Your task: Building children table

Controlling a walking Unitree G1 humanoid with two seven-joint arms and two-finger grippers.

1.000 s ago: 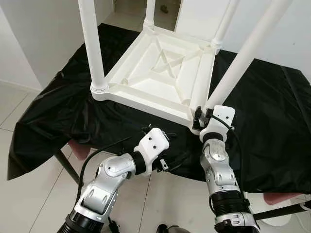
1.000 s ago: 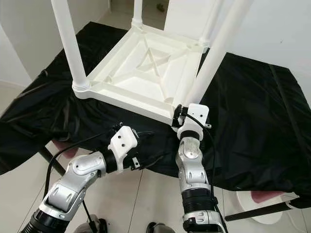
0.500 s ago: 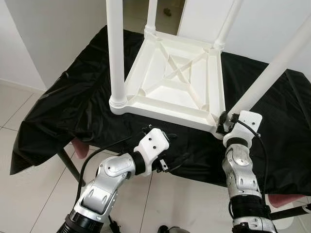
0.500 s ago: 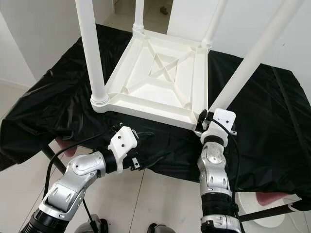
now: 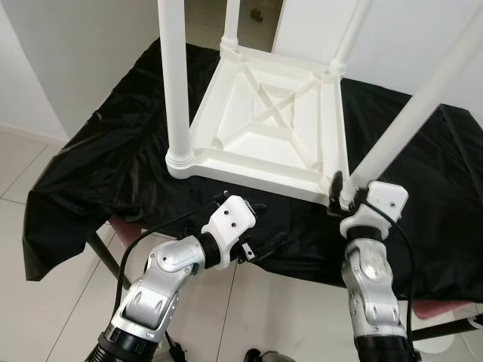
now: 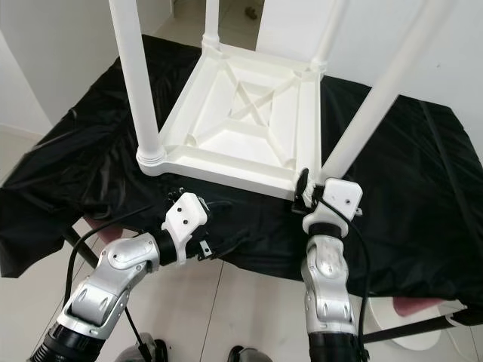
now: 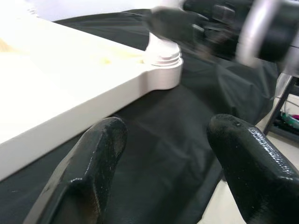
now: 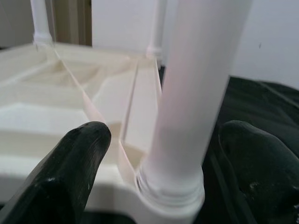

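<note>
Upside-down white children table (image 5: 272,128) in frame centre on a desk draped in black cloth (image 5: 98,166), legs cut off by the top edge. Right gripper (image 8: 159,158) at the lower-right corner, jaws wide open either side of the leg (image 8: 196,93), not gripping. Left gripper (image 7: 163,158) just below the near rim, jaws open, empty, over the cloth edge.

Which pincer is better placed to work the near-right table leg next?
Right. The right pincer is open with its fingers either side of the table leg; the left pincer hangs open short of the tabletop.
</note>
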